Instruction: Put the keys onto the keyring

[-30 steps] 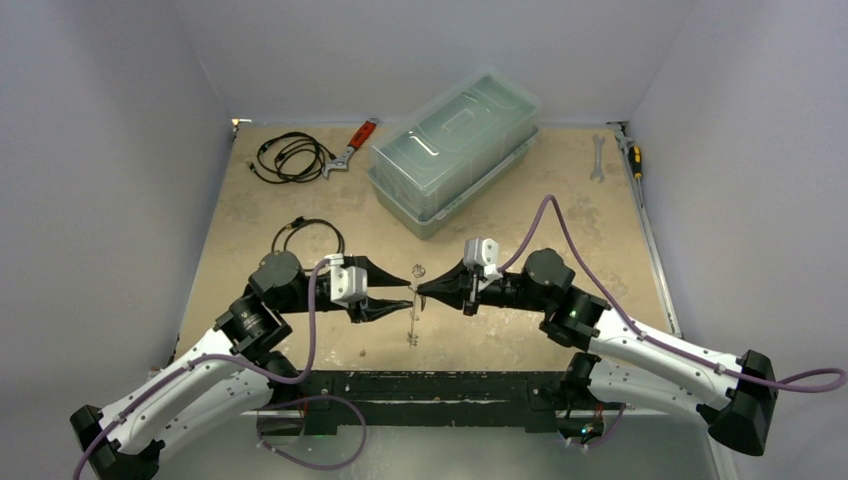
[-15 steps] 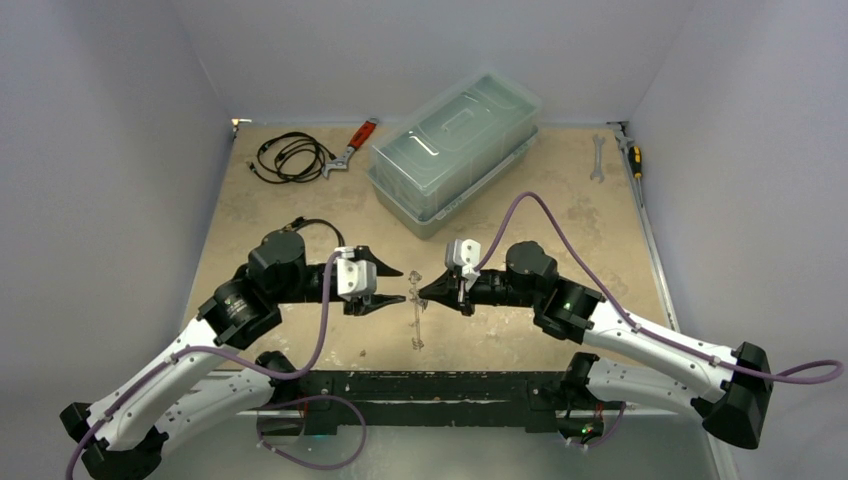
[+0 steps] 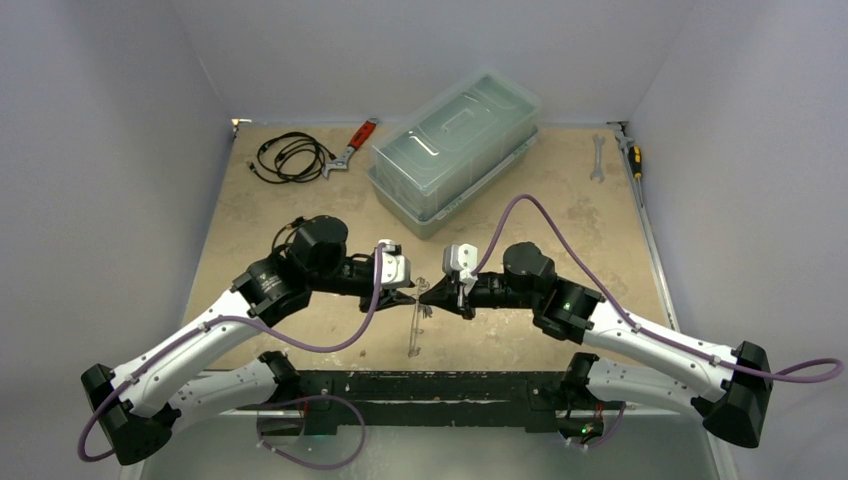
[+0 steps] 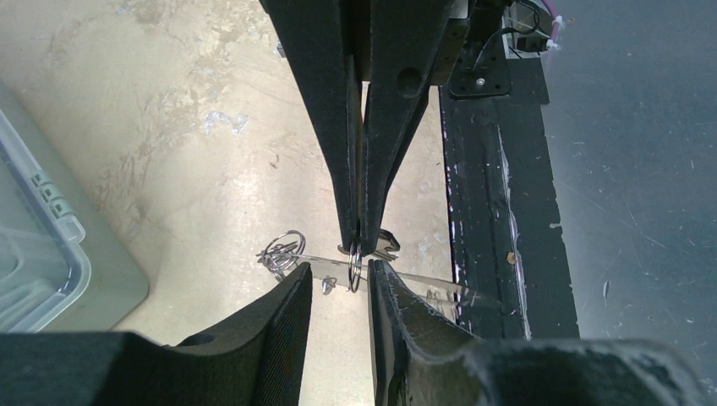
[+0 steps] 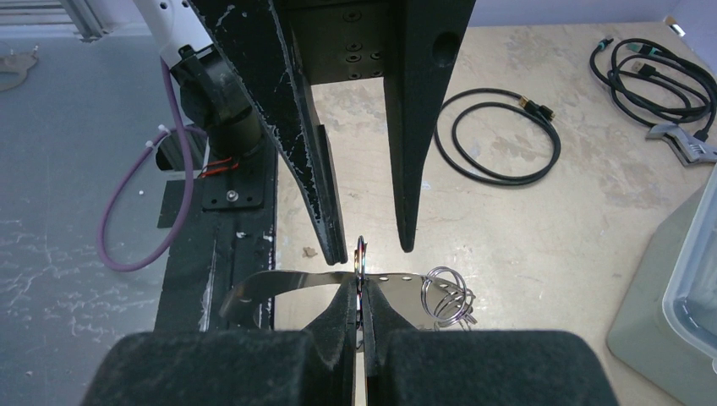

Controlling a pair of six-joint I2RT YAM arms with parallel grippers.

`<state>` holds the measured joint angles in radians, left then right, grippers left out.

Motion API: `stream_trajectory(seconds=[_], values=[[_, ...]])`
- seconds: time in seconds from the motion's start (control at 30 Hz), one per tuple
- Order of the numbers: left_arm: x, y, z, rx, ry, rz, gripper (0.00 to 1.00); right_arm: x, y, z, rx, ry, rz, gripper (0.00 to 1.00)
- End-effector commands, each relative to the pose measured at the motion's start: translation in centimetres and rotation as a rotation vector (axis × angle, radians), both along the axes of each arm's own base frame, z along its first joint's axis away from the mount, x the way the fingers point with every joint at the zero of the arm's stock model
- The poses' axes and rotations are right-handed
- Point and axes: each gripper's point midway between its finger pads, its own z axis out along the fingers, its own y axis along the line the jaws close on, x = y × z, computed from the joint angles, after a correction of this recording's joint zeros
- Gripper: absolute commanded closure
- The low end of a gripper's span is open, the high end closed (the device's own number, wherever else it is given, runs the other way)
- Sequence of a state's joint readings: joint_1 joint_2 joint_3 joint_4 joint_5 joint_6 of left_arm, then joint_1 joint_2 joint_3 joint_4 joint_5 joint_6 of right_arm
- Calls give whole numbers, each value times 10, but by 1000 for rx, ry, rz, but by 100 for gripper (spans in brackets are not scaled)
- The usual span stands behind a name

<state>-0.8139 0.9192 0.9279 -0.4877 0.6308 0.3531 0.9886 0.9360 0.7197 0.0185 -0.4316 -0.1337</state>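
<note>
Right jaws tight on one ring (image 5: 361, 253)

The top external view looks steeply down from above and behind the arm bases, far enough to hold the whole beige, scuffed table (image 3: 620, 230). Each wrist view peers closely along its own black fingers (image 4: 270, 338) (image 5: 254, 364) at the opposite arm's, above the table's near edge; both share the small metal ring (image 4: 355, 275) (image 5: 361, 252).

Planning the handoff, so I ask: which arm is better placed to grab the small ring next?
Left. The left claw is open with a finger on each side of the small ring, so closing should catch it. The right claw is shut on that ring.
</note>
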Motion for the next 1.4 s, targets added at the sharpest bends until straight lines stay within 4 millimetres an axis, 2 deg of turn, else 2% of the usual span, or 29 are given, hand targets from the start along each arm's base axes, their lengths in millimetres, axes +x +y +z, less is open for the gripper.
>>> stream_trajectory(seconds=[0.0,0.17,0.63,0.77,0.9,0.97,1.03,1.13,1.23,1.37], values=[[-1,-8,17,-28,-44,-40,71,2,7,35,72,-68,13,100],[-2,-12,11,-9,-34,-50,75,2,8,33,66,-66,13,100],[-1,-14,4,24,-42,-49,100,0,9,33,61,-64,25,100],[-2,-15,2,31,-55,-57,100,-2,10,33,62,-66,36,100],[-2,-16,8,-9,-77,-49,100,-3,7,39,90,-78,29,99],[-1,-16,12,-45,-90,-36,100,-3,5,42,106,-85,19,89],[-2,-17,17,-77,-101,-28,100,0,2,45,121,-94,-8,73],[-4,-16,25,-134,-115,-22,100,7,-8,59,183,-124,-79,55],[-7,-15,32,-193,-130,-15,100,6,-21,76,276,-139,-129,46],[-9,-16,39,-266,-134,-6,100,-1,-35,89,364,-161,-140,43]])
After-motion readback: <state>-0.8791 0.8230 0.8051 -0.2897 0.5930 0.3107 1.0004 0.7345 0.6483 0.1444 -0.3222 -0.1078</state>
